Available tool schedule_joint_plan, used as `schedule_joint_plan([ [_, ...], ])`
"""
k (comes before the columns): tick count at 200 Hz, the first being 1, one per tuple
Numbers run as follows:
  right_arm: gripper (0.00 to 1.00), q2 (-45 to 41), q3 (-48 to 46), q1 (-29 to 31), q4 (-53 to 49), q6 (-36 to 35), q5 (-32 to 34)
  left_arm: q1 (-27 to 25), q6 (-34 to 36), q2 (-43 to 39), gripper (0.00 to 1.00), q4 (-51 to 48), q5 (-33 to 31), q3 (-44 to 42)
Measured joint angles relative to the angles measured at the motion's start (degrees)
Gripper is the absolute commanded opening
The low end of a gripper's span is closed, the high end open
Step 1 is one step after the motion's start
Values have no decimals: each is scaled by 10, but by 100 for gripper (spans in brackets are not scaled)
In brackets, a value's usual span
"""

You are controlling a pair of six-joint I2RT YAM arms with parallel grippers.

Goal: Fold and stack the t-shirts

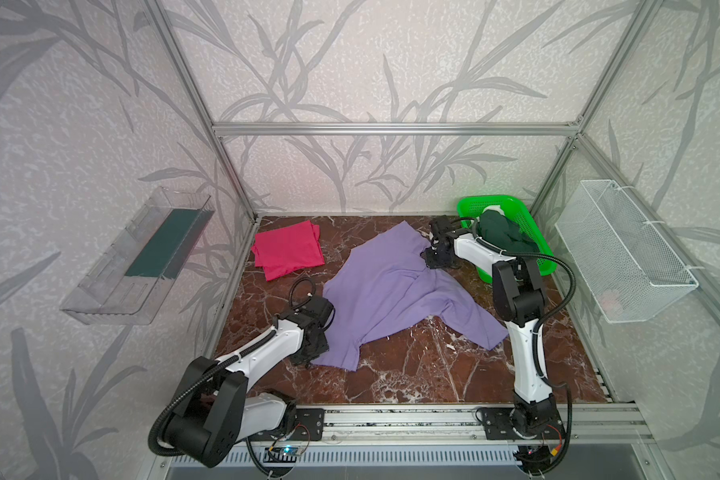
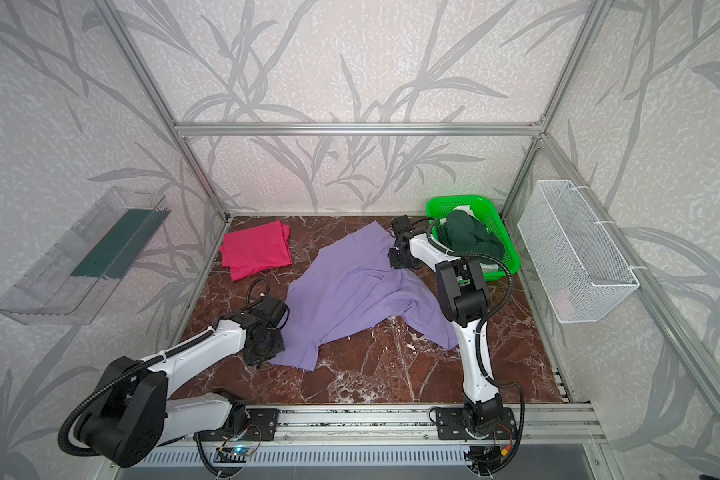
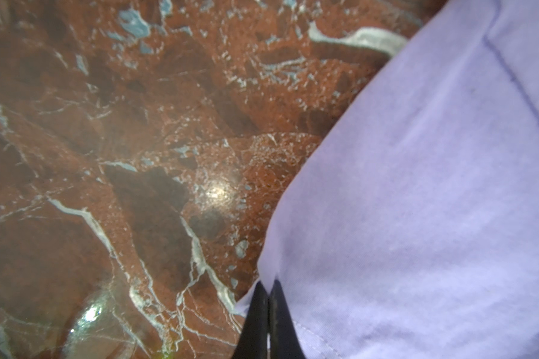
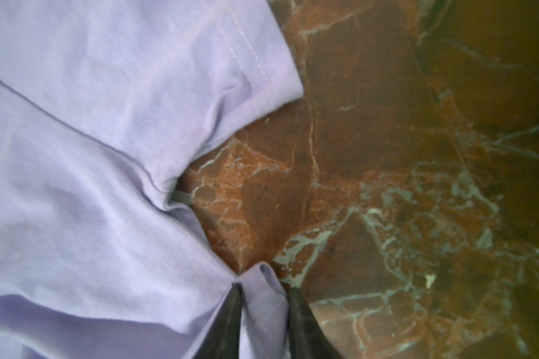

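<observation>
Two grippers are at the lavender t-shirt (image 1: 391, 291), whose long axis slants away from the green basket (image 1: 495, 198): my right gripper (image 4: 265, 289) is still open around a narrow fold beside the basket, my left gripper (image 3: 266, 289) clamps the edge farthest from it.

White-shelled left arm (image 1: 267, 345) and right arm (image 1: 526, 361), black joints (image 1: 512, 291), ribbed black cable hoses (image 1: 573, 282), dark tapered left claw (image 3: 267, 283).

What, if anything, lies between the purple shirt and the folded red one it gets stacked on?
Nothing visible. Only bare table separates the purple shirt from the folded red shirt; the left arm's cable loops just beside that gap.
</observation>
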Motion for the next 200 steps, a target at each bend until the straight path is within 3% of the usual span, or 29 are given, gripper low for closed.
schedule_joint_plan([
  [46,24,0,5,0,-2,-2,0,0,0,4,0,-1,1,3],
  [77,15,0,13,0,-3,-4,0,0,3,9,0,-3,1,5],
  [96,0,0,12,0,-5,-6,0,0,5,13,0,-4,2,9],
  [155,0,-21,-13,0,4,-7,-15,0,6,14,0,6,10,13],
  [178,0,-78,-50,0,4,-5,-35,0,10,2,0,1,24,31],
  [200,0,-154,-61,0,4,-1,-62,0,25,-26,0,-21,22,102],
])
